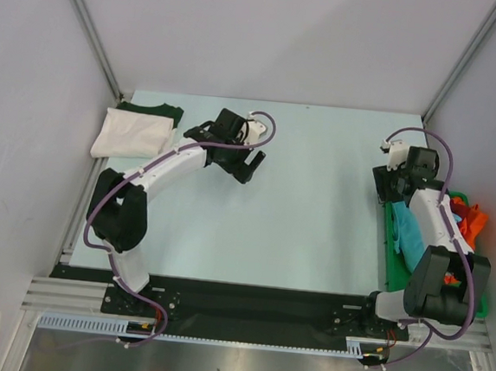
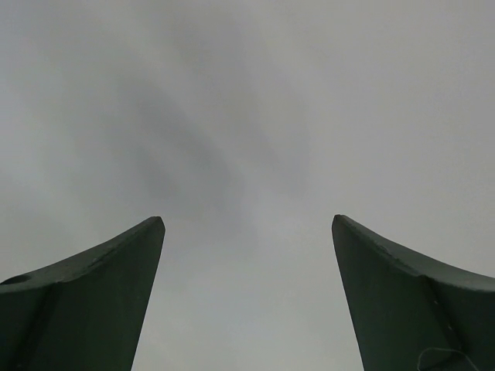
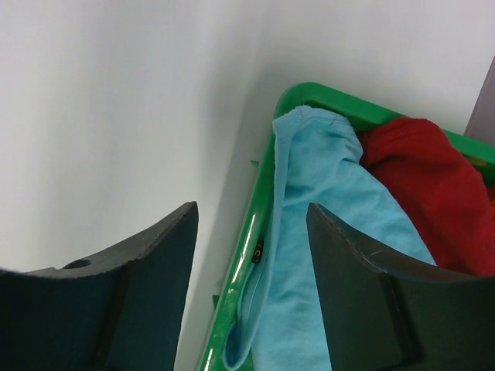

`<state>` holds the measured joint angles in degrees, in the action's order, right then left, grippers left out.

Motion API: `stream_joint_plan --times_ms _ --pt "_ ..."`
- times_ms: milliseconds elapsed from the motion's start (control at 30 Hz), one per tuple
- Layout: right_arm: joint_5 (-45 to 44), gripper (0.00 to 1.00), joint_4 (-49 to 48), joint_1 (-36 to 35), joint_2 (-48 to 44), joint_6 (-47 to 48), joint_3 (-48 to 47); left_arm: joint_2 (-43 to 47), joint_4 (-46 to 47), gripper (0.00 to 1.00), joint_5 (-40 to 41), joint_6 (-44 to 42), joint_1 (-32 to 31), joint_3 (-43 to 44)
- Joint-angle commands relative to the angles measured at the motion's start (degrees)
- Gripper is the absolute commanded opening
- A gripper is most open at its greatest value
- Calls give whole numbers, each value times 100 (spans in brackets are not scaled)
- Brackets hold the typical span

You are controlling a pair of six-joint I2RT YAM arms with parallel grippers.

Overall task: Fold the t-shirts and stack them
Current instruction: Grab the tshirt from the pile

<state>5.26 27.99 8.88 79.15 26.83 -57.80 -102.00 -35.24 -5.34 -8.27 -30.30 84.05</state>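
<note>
Right gripper [image 3: 251,232]: jaws stand wide apart and hold nothing. It hangs over the far left corner of the green tray [image 3: 309,94], with one finger above the table [image 1: 316,200] and the other above the turquoise t-shirt [image 3: 325,193].
Left gripper [image 2: 247,232]: also wide and holding nothing, above bare table near the middle.
Turquoise t-shirt: lies unfolded in the tray, its hemmed edge running along the left rim.
Red t-shirt [image 3: 425,185]: in the same tray, touching the turquoise one on its far side.
Orange t-shirt [image 1: 475,221]: bunched at the tray's right side.
Stack: the white t-shirt [image 1: 131,134] lies folded on the dark green t-shirt [image 1: 155,108] at the far left of the table.
Step in hand: I judge it to be taking the turquoise shirt out of the tray.
Doing it well: shift a little to the right so both fingers come down inside the rim. Pinch only turquoise cloth near its edge, then lift straight up until the cloth is free of the rim.
Risk: closing on the plastic rim, or dragging the red shirt along.
</note>
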Motion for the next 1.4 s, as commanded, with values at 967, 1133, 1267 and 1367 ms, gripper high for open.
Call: stream_joint_plan --times_ms 967,1133,1267,1367 --pt "-51 11 -821 289 680 -11 -126 -31 79 96 253 -139 -142 120" --pt "54 0 -699 281 295 -99 -363 -40 88 97 323 -122 -142 155" --pt "151 0 -452 97 -127 -21 -1012 4 193 100 517 -78 -125 164" --pt "142 0 -312 -158 -435 217 -1635 48 263 100 903 -87 -81 138"
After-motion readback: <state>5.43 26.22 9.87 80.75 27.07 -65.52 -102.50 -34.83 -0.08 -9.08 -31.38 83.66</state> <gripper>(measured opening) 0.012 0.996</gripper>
